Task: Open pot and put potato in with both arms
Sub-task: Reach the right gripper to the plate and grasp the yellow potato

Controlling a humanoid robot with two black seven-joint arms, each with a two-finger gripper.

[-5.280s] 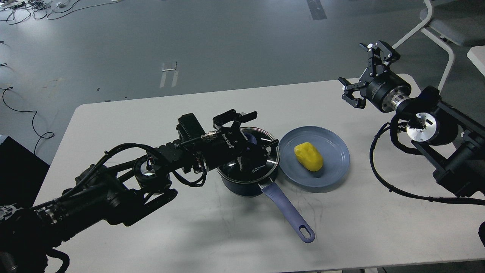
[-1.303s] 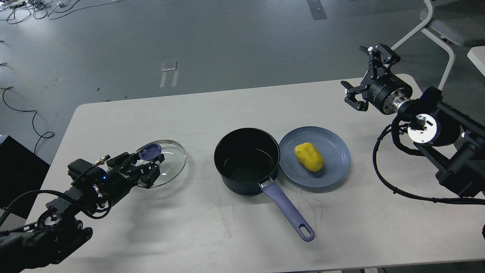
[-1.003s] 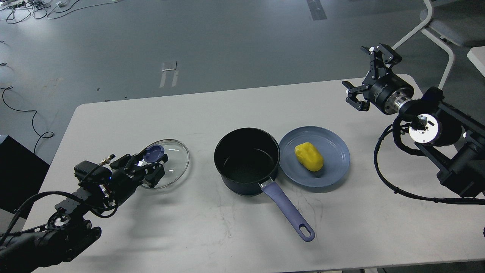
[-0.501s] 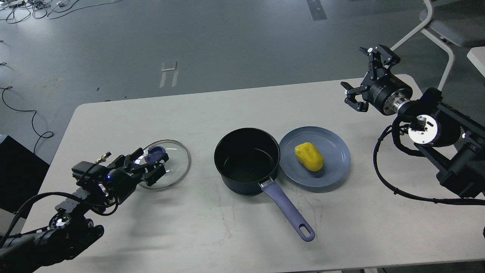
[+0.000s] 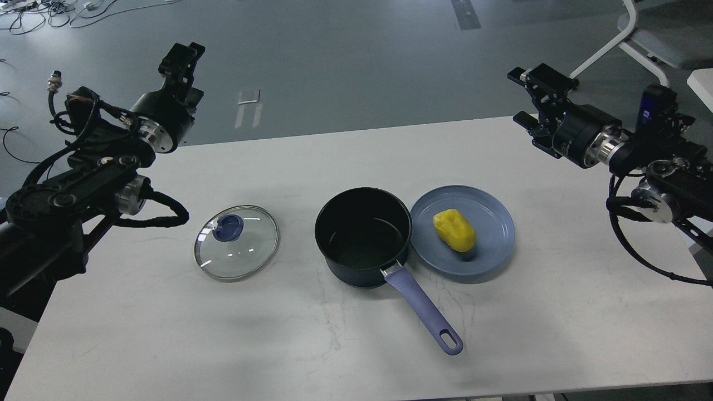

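The dark navy pot (image 5: 362,236) stands open at the table's middle, black inside and empty, its lavender handle (image 5: 423,309) pointing to the front right. Its glass lid (image 5: 237,242) with a blue knob lies flat on the table to the pot's left. The yellow potato (image 5: 454,229) lies on the light-blue plate (image 5: 490,250) right of the pot. My left gripper (image 5: 181,58) is raised high at the far left, empty, its fingers too dark to tell apart. My right gripper (image 5: 532,94) is raised at the far right, open and empty.
The white table (image 5: 334,345) ends at a front edge near the bottom. A white chair frame (image 5: 640,50) stands behind the right arm. Cables lie on the grey floor at the far left.
My left gripper has let go of the lid, which now lies on the table, and the arm has swung up and back to the far left. My right gripper has turned a good way.
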